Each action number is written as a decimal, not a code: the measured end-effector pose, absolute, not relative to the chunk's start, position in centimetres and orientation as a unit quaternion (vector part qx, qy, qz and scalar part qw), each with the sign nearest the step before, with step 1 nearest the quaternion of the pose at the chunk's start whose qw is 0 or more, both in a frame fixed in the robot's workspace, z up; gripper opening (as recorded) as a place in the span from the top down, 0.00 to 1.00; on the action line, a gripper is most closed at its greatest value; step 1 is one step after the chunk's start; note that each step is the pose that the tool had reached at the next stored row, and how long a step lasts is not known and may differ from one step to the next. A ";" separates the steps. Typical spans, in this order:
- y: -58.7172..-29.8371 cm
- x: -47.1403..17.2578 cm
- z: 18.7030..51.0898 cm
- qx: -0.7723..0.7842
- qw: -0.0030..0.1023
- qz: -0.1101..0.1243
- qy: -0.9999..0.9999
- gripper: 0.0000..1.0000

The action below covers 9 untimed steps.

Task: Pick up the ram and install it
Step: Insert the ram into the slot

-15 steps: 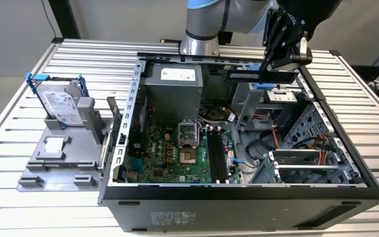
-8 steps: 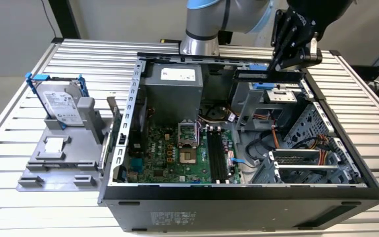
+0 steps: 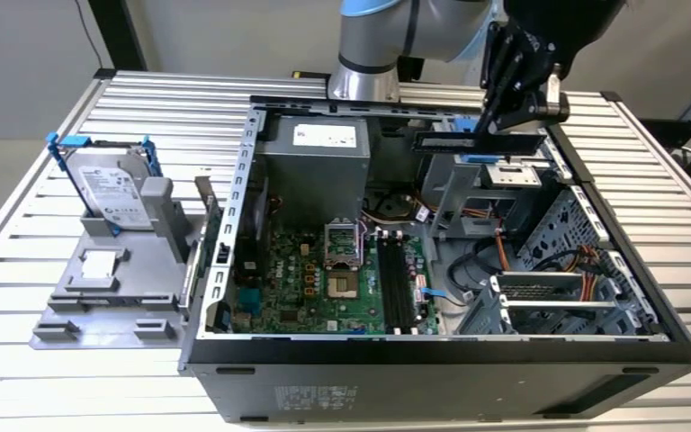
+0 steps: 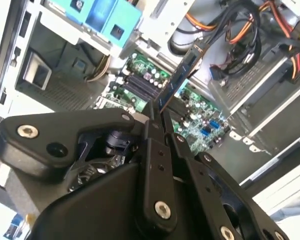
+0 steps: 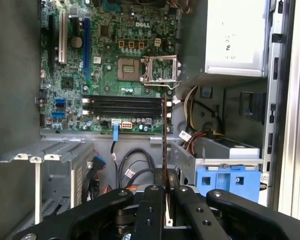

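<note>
slatted alu table (image 3: 33,387) w/ open pc case (image 3: 442,387) on it, grey fixture (image 3: 118,306) just beside.

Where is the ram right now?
The ram is clamped in the gripper, above the open case on the exterior view's right, over the drive bay.

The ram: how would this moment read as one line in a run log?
tool: shut on ram | ram: held above open case, apart from motherboard slots | install: not yet done
</note>
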<state>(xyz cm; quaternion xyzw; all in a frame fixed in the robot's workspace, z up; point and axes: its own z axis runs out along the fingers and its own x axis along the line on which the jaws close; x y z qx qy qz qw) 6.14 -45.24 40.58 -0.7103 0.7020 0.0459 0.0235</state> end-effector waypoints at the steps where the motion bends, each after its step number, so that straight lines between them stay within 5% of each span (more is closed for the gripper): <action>1: -45.2 5.7 40.5 -0.710 0.025 0.044 0.702 1.00; 9: -45.3 5.4 40.4 -0.711 0.025 0.042 0.702 1.00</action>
